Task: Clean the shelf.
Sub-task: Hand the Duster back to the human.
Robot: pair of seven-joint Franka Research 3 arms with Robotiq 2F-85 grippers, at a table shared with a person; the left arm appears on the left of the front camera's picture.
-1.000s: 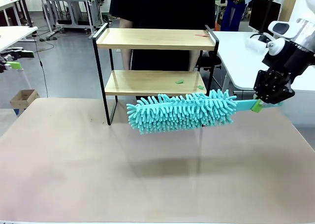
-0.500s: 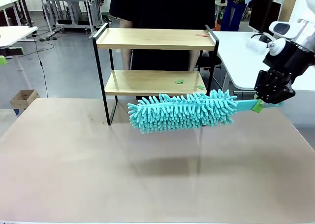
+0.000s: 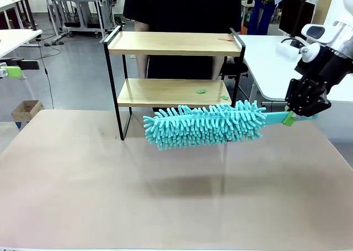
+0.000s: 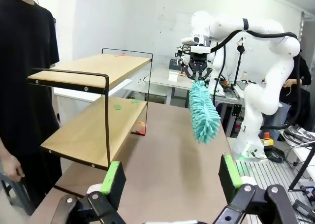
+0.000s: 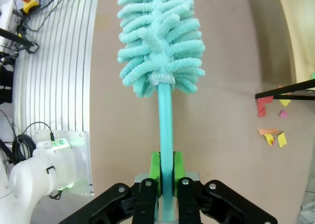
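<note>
Right tool (image 3: pixel 288 118) clamped on duster (image 3: pixel 204 124) handle (before shelf (image 3: pixel 174 44)); left tool (image 4: pixel 170 177) fingers apart.

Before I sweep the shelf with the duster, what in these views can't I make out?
- Shelf far edge, front view: the duster covers part of the lower board's front.
- Scraps on the lower board: too small to identify.
- Right gripper, wrist view: duster handle end cut off by the bottom edge.
- Person: cropped by the top edge.

Cardboard box (image 3: pixel 26 110) on floor; paper scraps (image 5: pixel 273 137), possibly.
</note>
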